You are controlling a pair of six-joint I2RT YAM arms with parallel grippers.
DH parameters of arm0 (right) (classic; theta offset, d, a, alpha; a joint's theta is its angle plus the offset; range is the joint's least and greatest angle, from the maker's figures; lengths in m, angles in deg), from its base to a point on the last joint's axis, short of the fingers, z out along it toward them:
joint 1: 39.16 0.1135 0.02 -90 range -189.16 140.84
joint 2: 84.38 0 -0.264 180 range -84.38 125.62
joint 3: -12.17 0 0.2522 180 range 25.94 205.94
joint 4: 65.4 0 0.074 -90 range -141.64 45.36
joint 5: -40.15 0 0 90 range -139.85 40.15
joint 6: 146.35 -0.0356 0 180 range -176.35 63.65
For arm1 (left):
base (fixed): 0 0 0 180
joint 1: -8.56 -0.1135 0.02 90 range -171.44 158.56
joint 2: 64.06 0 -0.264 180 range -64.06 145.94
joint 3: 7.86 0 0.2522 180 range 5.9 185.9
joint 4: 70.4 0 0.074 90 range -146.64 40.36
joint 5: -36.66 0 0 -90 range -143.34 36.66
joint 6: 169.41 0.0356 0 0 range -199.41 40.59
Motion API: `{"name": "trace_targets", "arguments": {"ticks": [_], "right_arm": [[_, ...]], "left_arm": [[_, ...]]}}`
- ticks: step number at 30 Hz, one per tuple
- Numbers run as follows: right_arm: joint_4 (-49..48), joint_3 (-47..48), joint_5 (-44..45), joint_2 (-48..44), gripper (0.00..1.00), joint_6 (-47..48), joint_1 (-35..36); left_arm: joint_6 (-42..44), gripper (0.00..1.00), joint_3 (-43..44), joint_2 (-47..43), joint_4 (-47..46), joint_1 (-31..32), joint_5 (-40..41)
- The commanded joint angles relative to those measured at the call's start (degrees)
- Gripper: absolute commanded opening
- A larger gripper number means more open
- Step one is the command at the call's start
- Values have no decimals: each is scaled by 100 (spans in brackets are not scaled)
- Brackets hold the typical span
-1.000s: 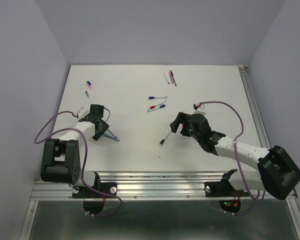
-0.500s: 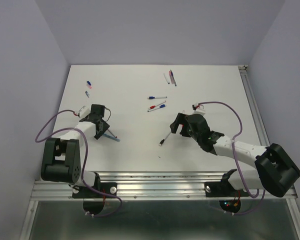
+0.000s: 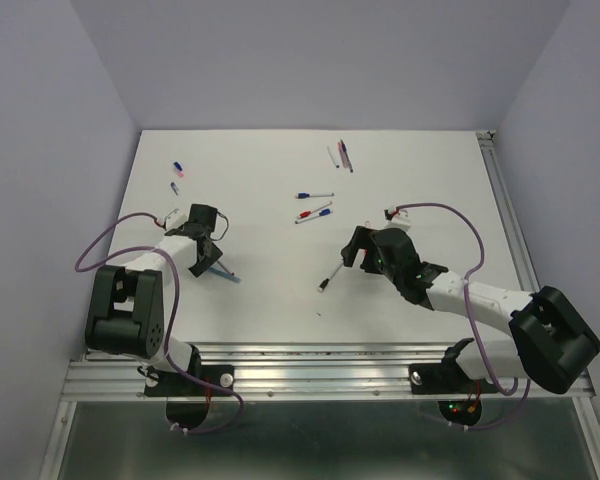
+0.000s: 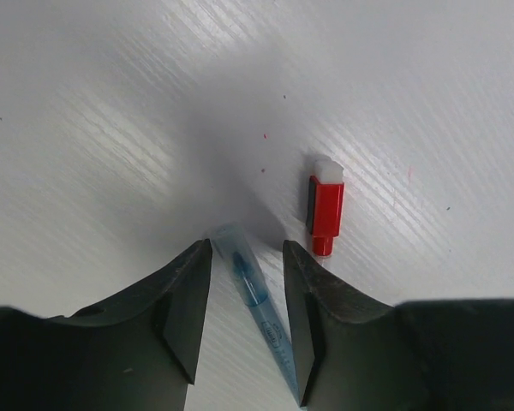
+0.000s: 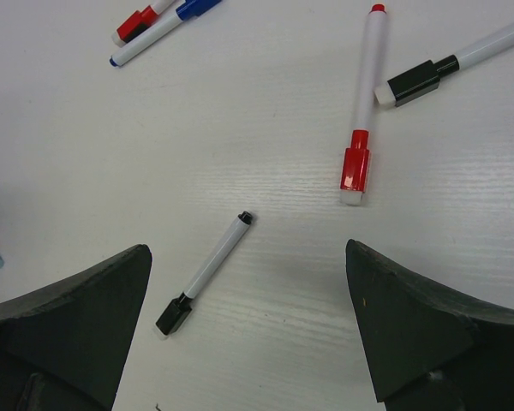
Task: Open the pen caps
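In the left wrist view my left gripper [image 4: 247, 250] is low over the table, its jaws narrowly apart on either side of a translucent blue pen [image 4: 255, 295] that lies between them. A white pen's red cap [image 4: 326, 210] with a white end lies just beyond the right fingertip. In the right wrist view my right gripper [image 5: 248, 257] is wide open and empty above a white pen [image 5: 212, 264] with a black cap [image 5: 174, 315]. In the top view the left gripper [image 3: 208, 256] is at the left and the right gripper [image 3: 358, 252] is at centre right.
Beyond the right gripper lie a red-capped pen [image 5: 364, 103], a black-capped pen [image 5: 415, 81] and a red and a blue pen [image 5: 158, 21]. More pens [image 3: 315, 204] [image 3: 342, 153] and small pieces [image 3: 177, 178] lie farther back. A metal rail [image 3: 310, 375] runs along the near edge.
My left gripper has shifted a little away and to the right along the blue pen, which stays on the table. The right arm has barely moved.
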Motion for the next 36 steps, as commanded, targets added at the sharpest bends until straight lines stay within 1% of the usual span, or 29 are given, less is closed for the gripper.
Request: {"name": "trace_targets", "arguments": {"ticks": [1, 3, 6, 10, 11, 13, 14, 17, 19, 21, 22, 23, 27, 30, 33, 34, 36], "right_arm": [[-259, 7, 221, -15, 100, 139, 61], [-268, 7, 230, -6, 100, 139, 61], [-303, 7, 230, 12, 100, 157, 61], [-320, -2, 238, 38, 100, 192, 61], [-321, 7, 247, 55, 100, 201, 61], [-303, 7, 273, 73, 100, 218, 61], [-286, 24, 291, 82, 100, 227, 61], [-268, 16, 353, 91, 100, 244, 61], [-242, 16, 405, 91, 100, 271, 61], [-224, 16, 432, 82, 100, 271, 52], [-206, 24, 423, 73, 100, 288, 61], [-198, 24, 397, 56, 100, 306, 61], [-259, -19, 142, -120, 100, 368, 52], [-504, -186, -296, -409, 100, 403, 61], [-847, -379, -902, -743, 100, 455, 61], [-1057, -432, -1261, -823, 100, 482, 61], [-1338, -616, -1641, -981, 100, 552, 61]], "left_arm": [[-149, 45, -187, 233, 962, 69, -415], [-149, 41, -170, 242, 970, 87, -459], [-184, 40, -117, 285, 1049, 114, -424], [-219, 35, -108, 382, 1049, 157, -389], [-219, 33, -91, 408, 1049, 157, -389], [-228, 31, -99, 444, 1049, 193, -380], [-228, 28, -91, 444, 1049, 210, -354], [-211, 24, -152, 435, 1049, 245, -336], [-211, 20, -196, 374, 1058, 245, -336], [-193, 13, -222, 304, 1076, 245, -336], [-193, 8, -231, 207, 1102, 254, -327], [-193, 0, -231, 137, 1128, 254, -319], [-149, 0, -205, -407, 1190, 254, -336], [-62, 0, -179, -1084, 1260, 263, -354], [79, 0, -143, -2075, 1217, 280, -476], [158, 0, -126, -2279, 1182, 289, -607], [289, 0, -126, -2657, 1050, 307, -836]]}}
